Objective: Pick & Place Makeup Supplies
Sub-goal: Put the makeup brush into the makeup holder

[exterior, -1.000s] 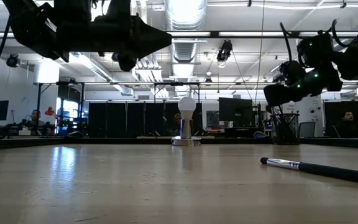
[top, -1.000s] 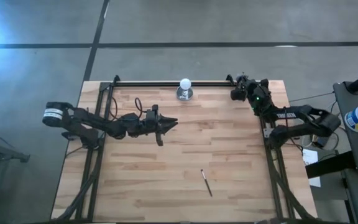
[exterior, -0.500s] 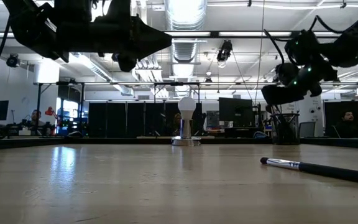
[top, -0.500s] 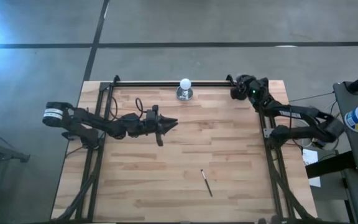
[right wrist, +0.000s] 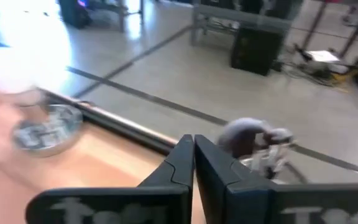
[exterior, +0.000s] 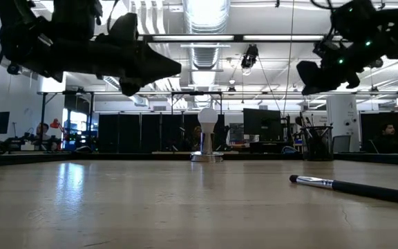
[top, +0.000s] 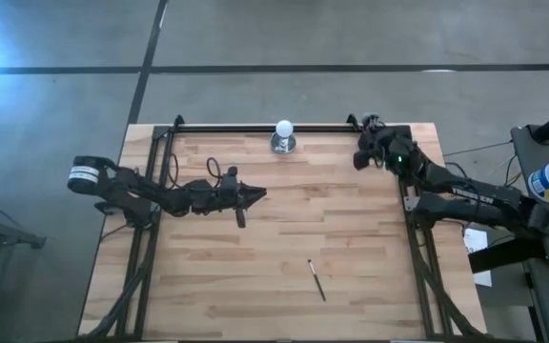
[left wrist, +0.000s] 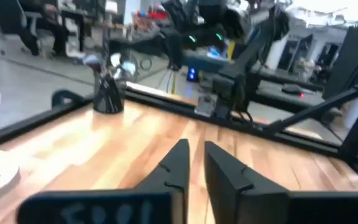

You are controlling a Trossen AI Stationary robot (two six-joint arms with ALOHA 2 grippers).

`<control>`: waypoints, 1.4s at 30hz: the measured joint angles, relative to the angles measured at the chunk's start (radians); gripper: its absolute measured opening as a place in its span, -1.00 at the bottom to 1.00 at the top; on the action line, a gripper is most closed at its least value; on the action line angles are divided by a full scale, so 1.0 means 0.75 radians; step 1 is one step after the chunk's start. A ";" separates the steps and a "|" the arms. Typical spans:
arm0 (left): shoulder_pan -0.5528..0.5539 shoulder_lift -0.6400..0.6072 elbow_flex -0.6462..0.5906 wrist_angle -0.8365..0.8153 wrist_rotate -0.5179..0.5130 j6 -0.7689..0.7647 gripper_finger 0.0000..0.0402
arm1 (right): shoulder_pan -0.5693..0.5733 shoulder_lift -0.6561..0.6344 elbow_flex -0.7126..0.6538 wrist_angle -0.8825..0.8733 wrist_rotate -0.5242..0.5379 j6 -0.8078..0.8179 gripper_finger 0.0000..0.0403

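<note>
Open-plan robotics lab, big industrial hall.

Behind the wooden bench (top: 284, 238): exposed ceiling ducts (exterior: 202, 17), strip lights, rows of dark monitors (exterior: 261, 124), people seated at desks (exterior: 39, 131), polished concrete floor (top: 255, 38) all around, cables beside it.

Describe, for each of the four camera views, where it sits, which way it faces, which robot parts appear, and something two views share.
High view: overhead, straight down on the table; both arms, left hand, right hand.
Low view: table height, level across; both arms overhead.
Left wrist view: on the left arm, past its fingers toward the black cup.
Right wrist view: on the right arm, fingers shut, toward the back rail.
Shared: high and low both show the lone brush and white ball.
</note>
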 joint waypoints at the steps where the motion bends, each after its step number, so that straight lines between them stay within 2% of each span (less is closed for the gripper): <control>1: -0.003 0.005 -0.015 0.040 -0.008 0.009 -0.84 | 0.059 -0.023 -0.014 -0.005 0.037 0.020 -0.96; 4: -0.006 0.012 -0.060 0.126 -0.006 0.018 -0.97 | 0.252 -0.066 -0.058 -0.007 0.181 0.103 -0.96; 11: -0.007 0.013 -0.106 0.203 0.031 0.044 -1.00 | 0.745 -0.043 -0.097 -0.013 0.445 0.347 -0.96; 16: -0.007 0.013 -0.107 0.203 0.047 0.045 -1.00 | 1.062 0.050 -0.074 -0.020 0.671 0.538 -0.96; 20: -0.007 0.013 -0.106 0.203 0.055 0.044 -1.00 | 1.203 0.172 -0.016 -0.054 0.762 0.691 -0.96; 25: -0.008 0.013 -0.106 0.203 0.074 0.038 -1.00 | 1.285 0.369 0.091 -0.054 0.747 0.789 -0.96; 32: -0.009 0.013 -0.106 0.201 0.090 0.037 -1.00 | 1.330 0.654 0.280 -0.074 0.480 0.911 -0.96; 38: -0.008 0.013 -0.107 0.165 0.091 0.037 -1.00 | 1.340 0.897 0.517 -0.410 0.284 1.203 -0.96; 42: -0.007 0.013 -0.126 0.144 0.090 0.044 -1.00 | 1.339 1.059 0.665 -0.555 0.085 1.354 -0.96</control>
